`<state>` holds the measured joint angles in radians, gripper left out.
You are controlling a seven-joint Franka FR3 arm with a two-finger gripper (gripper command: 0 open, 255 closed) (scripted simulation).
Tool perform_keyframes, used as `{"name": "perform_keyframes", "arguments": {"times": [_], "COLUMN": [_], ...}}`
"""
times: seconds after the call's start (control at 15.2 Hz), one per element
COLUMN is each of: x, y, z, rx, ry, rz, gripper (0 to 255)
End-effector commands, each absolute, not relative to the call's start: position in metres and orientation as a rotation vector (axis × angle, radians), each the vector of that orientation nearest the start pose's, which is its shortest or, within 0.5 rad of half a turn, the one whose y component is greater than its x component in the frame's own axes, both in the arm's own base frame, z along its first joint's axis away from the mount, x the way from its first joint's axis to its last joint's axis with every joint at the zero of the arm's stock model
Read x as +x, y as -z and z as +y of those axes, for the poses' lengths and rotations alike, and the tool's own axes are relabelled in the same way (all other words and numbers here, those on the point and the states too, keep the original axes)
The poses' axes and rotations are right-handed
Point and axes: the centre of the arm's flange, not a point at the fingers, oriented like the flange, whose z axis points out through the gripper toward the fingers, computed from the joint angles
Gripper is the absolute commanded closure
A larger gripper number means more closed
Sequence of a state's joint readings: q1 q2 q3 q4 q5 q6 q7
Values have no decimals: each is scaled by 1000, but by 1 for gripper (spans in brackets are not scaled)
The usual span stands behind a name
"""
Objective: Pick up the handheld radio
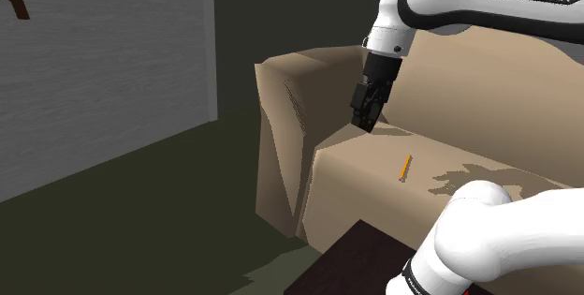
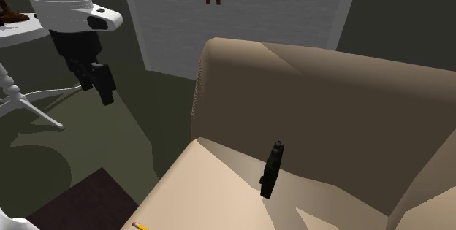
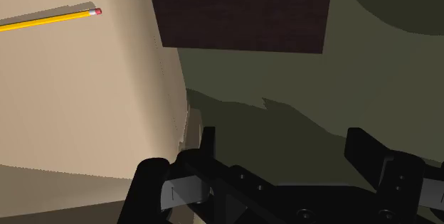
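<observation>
Black gripper (image 2: 107,96) at second exterior view's left, hanging over dark floor (image 2: 139,126), fingers (image 3: 208,148) spread apart, nothing between them. Yellow pencil (image 2: 140,226) next, lying flat near front edge of tan sofa (image 2: 307,75) seat. Black handheld radio (image 2: 271,170) further right, standing on end on seat, leaning on back cushion, well apart from gripper.
</observation>
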<state>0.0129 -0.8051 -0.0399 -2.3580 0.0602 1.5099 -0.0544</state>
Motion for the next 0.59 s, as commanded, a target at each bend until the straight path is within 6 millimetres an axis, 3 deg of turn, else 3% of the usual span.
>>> {"name": "perform_keyframes", "arguments": {"times": [0.0, 0.53], "x": [295, 334], "y": [-590, -572], "z": [-5, -101], "rx": [-3050, -3057], "ry": [-61, -84], "rz": [-65, -97], "gripper": [0, 0]}}
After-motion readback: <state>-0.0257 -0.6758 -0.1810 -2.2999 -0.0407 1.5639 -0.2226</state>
